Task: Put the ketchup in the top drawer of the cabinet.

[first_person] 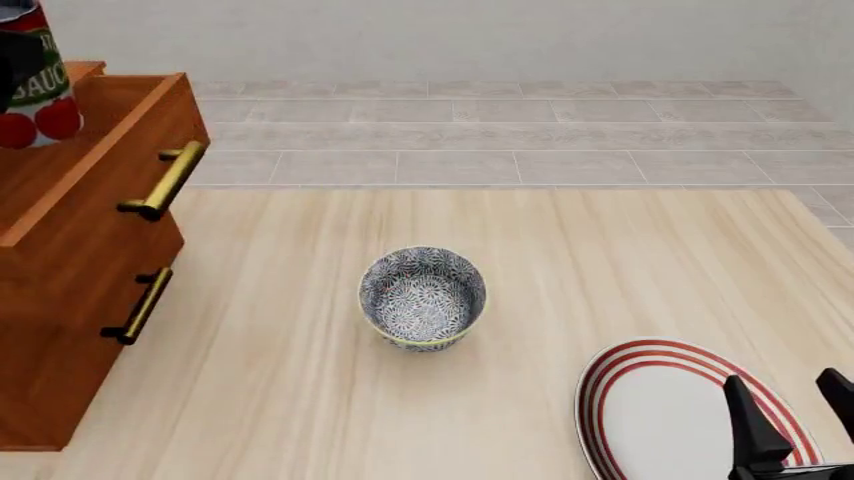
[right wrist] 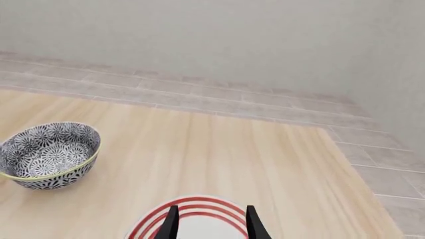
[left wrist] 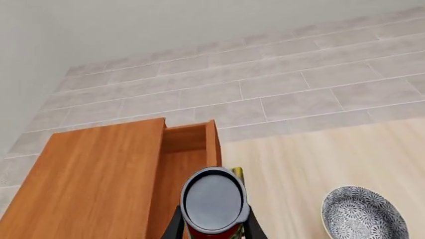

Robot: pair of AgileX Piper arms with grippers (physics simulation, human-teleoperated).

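Ketchup (left wrist: 214, 203) sits clamped between the left gripper's (left wrist: 214, 230) dark fingers (left wrist: 174, 226), one on each side of the can, its grey top facing the wrist camera. That left wrist view looks down past the can into the top drawer (left wrist: 184, 164), which stands pulled out from the cabinet (left wrist: 93, 179) with its wooden floor bare, the can hanging above the drawer's front edge. From the front camera the same can (first_person: 36, 85) shows only as a slice at the picture's 10 o'clock corner, red label and tomato pictures visible, held in the air over the open drawer (first_person: 114, 150); the fingers around it show there only as a dark scrap at the edge. This view adds what the wrist camera mostly misses: both brass handles, the upper one (first_person: 166, 180) jutting out with the drawer, the lower one (first_person: 139, 305) lying close against the cabinet front (first_person: 67, 340). A patterned bowl (first_person: 422, 297) stands near the table's middle, well apart from the cabinet, at 3 o'clock from the lower handle. At 4 o'clock from the bowl lies a red-ringed plate (first_person: 641, 400). The right gripper (right wrist: 211, 224) hovers over that plate (right wrist: 199, 206) with its jaws spread and nothing between them; the right wrist view shows the bowl (right wrist: 48, 153) too, but neither cabinet nor can.
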